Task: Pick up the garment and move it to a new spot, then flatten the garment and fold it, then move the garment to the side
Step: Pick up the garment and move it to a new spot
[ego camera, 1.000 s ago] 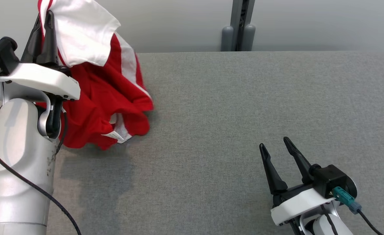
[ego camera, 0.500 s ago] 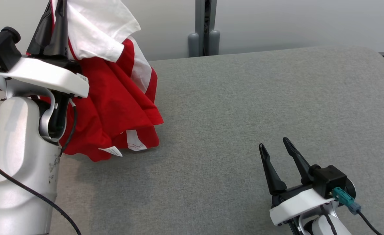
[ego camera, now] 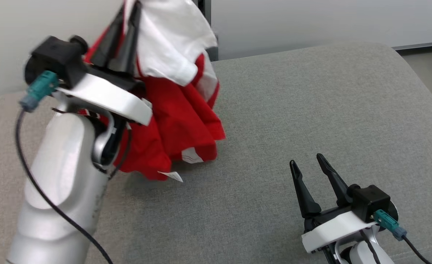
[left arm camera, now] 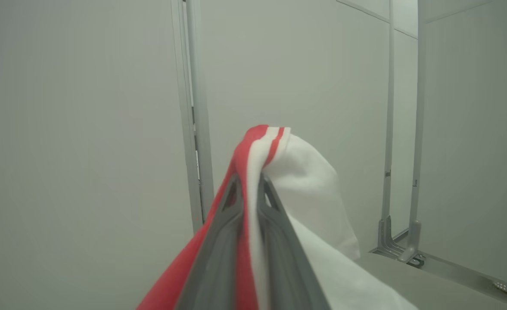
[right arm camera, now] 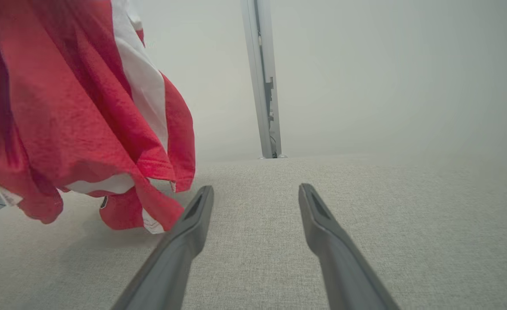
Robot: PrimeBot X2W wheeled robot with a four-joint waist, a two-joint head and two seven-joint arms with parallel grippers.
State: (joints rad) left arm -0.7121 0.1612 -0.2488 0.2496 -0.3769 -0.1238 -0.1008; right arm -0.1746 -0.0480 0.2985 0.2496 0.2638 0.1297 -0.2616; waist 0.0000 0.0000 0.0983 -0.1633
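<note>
**Left gripper (ego camera: 130, 7) clamped on garment, cloth hanging over left side of bench**

Left jaws closed tight on a bunched red-and-white fold at the top of the garment (ego camera: 179, 121). Fingers point toward the far side, tilted slightly up. Cloth hangs straight down from the pinch, long axis vertical, red body lowest. The lowest folds and a white tag sit at or just above the bench (ego camera: 311, 91); can't tell contact. The bundle is over the left half, nearer the far edge.

Right gripper (ego camera: 307, 161) is empty, jaws spread wide, low by the near edge on the right half, fingers aimed at the far edge. Garment lies up-left of it, well apart. The left arm owns the load, so the set-down likely turns on it alone, with bare bench to the right.
</note>
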